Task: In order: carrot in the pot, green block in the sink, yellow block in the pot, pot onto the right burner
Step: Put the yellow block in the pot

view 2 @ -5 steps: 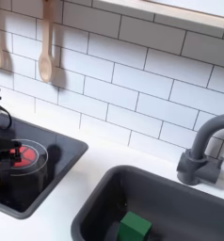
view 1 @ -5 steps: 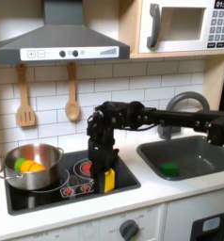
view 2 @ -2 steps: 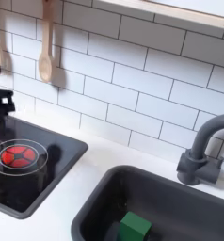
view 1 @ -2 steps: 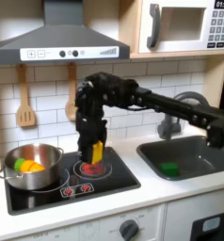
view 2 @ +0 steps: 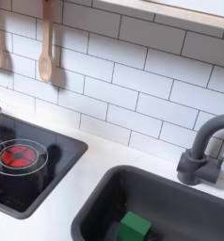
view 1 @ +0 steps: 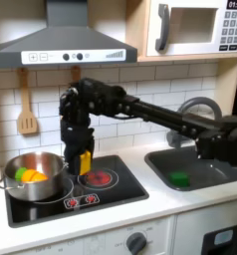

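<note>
White toy-kitchen surface (view 1: 160, 204) under tiled wall, hood and microwave; black cooktop (view 1: 111, 194) with red burner (view 1: 99, 178); in first exterior view, gripper (view 1: 83, 157) clamped on yellow block (view 1: 84, 162), held above the cooktop just beside pot (view 1: 36, 175) holding carrot (view 1: 35, 176); in second exterior view, green block (view 2: 134, 227) inside sink (view 2: 170, 202), near faucet (view 2: 200, 151); two wooden utensils hanging on tiles.
</note>
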You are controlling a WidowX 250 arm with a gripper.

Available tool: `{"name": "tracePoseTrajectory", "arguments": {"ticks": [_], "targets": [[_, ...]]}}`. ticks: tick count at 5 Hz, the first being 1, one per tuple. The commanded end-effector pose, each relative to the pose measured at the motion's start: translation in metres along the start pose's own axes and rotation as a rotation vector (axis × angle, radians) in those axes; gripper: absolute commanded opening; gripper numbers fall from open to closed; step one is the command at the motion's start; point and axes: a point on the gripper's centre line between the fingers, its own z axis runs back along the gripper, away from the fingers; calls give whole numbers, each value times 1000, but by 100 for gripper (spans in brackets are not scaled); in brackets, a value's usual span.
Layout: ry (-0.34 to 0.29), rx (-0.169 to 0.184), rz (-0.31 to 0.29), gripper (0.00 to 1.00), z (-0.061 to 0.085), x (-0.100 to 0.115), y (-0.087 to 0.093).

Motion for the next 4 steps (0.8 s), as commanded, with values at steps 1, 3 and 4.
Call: {"name": "tracePoseTrajectory", "arguments": {"ticks": [1,3,4], "targets": [[-28,4,59,0,1,36,11],[-106,-15,68,0,12,53,14],[-119,-8,89,0,10,61,20]]}}
